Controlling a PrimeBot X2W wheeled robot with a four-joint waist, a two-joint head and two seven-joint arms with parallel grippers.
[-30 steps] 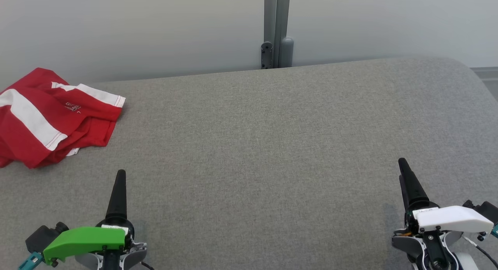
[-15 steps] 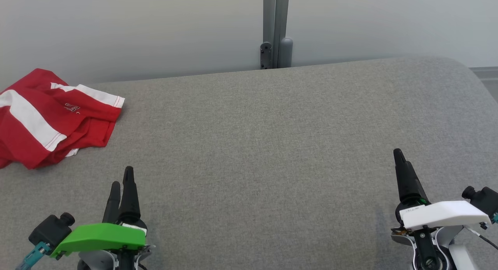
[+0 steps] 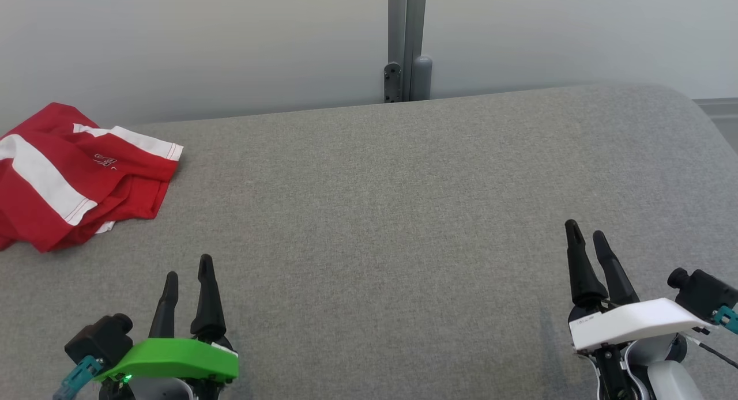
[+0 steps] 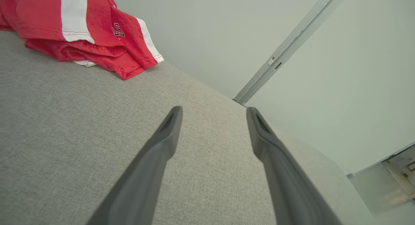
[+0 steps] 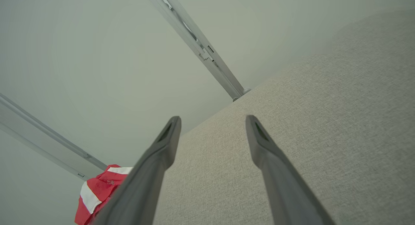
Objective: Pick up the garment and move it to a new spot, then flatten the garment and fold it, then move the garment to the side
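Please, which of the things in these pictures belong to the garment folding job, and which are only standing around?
For the job:
- red garment, bunched at the far left
- grey padded surface it lies on
- left gripper and right gripper, both open and holding nothing

Only standing around:
- metal post behind the surface
- pale wall

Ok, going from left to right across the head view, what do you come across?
red and white garment → left gripper → grey metal post → right gripper
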